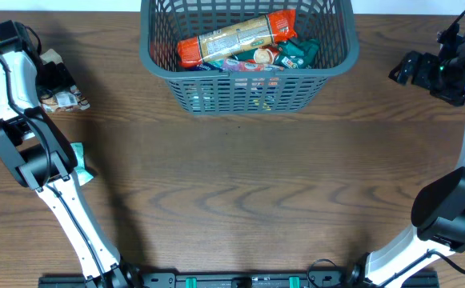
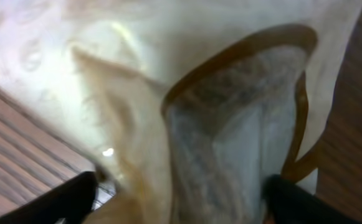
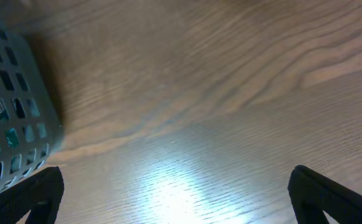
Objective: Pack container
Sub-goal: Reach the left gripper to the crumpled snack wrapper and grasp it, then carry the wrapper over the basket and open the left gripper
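Observation:
The dark grey slatted container point(image 1: 156, 60) stands at the back middle of the table, with several snack packets inside, a long orange one point(image 1: 236, 36) on top. My left gripper point(image 1: 58, 82) is at the far left, closing on a cream snack packet point(image 1: 68, 99) that rests on the table. In the left wrist view the cream packet point(image 2: 187, 81) with its brown-edged clear window fills the frame between the two fingers point(image 2: 181, 194). My right gripper point(image 1: 412, 69) is open and empty above bare table at the back right; it also shows in the right wrist view point(image 3: 174, 193).
A teal packet point(image 1: 80, 164) lies at the left, partly under the left arm. A corner of the container point(image 3: 12, 118) shows at the left of the right wrist view. The table is brown wood.

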`<state>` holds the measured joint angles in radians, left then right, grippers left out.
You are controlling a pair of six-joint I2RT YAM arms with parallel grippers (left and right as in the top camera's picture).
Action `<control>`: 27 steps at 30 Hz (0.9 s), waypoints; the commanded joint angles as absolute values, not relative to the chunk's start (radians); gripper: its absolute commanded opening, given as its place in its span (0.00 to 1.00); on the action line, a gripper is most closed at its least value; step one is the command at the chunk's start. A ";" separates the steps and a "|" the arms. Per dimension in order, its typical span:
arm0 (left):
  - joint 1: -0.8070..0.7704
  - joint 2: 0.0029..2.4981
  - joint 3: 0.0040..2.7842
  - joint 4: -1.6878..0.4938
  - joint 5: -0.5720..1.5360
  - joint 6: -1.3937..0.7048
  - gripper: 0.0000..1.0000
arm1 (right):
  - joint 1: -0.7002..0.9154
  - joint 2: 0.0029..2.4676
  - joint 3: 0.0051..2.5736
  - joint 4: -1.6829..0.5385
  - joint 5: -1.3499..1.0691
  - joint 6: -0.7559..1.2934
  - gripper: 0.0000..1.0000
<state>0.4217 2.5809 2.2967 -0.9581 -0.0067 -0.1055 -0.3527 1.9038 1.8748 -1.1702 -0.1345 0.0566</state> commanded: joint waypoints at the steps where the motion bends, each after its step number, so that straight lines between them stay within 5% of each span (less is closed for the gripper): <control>1: 0.418 2.608 2.295 -0.967 -0.006 -0.087 0.67 | -0.345 1.901 1.874 -1.175 -0.139 0.055 0.99; 4: 0.411 2.587 2.295 -0.969 -0.007 -0.087 0.48 | -0.345 1.901 1.874 -1.184 -0.138 0.054 0.99; 11: 0.380 2.462 2.296 -0.988 -0.007 -0.087 0.26 | -0.345 1.901 1.874 -1.196 -0.139 0.048 0.99; 20: 0.283 2.124 2.296 -1.095 0.019 -0.049 0.06 | -0.345 1.901 1.874 -1.197 -0.139 0.047 0.99; 27: 0.103 1.850 2.296 -1.043 0.038 0.173 0.06 | -0.345 1.901 1.874 -1.196 -0.139 0.047 0.99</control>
